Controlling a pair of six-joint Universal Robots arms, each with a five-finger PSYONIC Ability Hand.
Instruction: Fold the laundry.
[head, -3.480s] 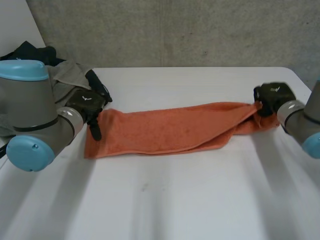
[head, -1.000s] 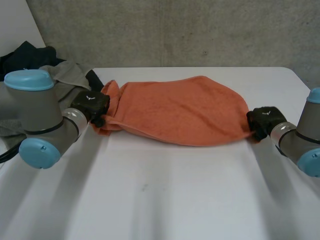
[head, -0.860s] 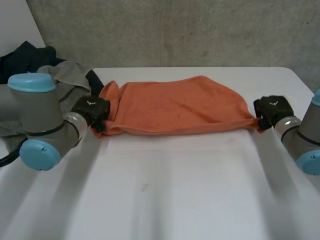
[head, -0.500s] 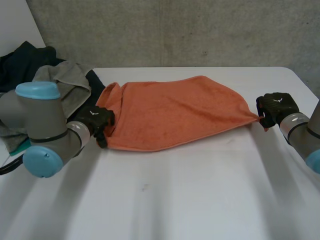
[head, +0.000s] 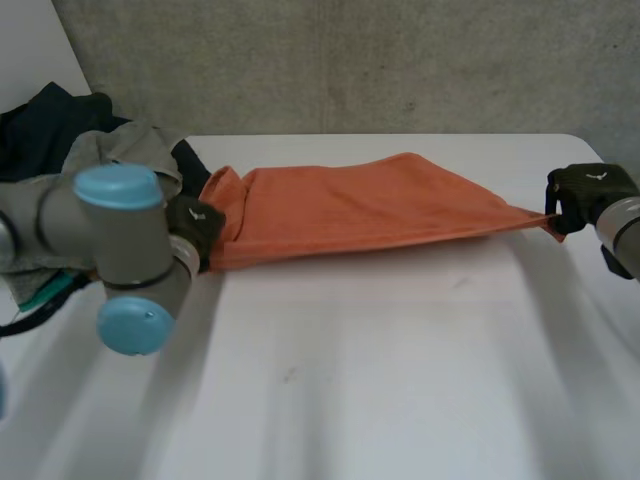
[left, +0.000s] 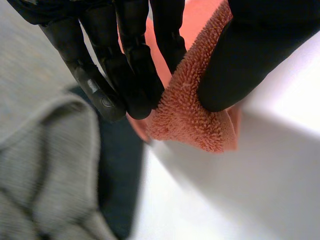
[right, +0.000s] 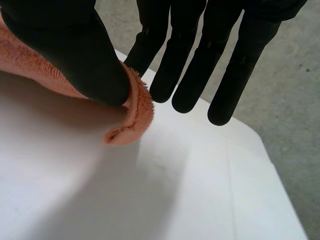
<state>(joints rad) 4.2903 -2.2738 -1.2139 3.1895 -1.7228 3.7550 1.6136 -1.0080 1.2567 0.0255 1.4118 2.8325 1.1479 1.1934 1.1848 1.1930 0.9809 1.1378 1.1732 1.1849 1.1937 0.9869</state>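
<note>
An orange towel (head: 350, 208) is stretched taut across the back of the white table (head: 380, 380), lifted between my two hands. My left hand (head: 197, 226) grips its left end; in the left wrist view the thumb (left: 250, 55) and fingers (left: 135, 70) pinch the fuzzy orange corner (left: 195, 120). My right hand (head: 585, 190) holds the right end near the table's right edge; in the right wrist view the thumb (right: 75, 55) presses the towel's corner (right: 132, 112) against a finger, while the other fingers (right: 220, 65) stay straight.
A pile of grey and dark clothes (head: 80, 150) lies at the table's back left, right behind my left hand; the grey cloth (left: 45, 165) sits just beside its fingertips. My left arm's elbow (head: 125, 260) hangs over the front left. A concrete floor shows behind.
Both hands have pulled apart, the right one going right and up. The towel, bulging and slack a second ago, is now stretched flat and narrow.
</note>
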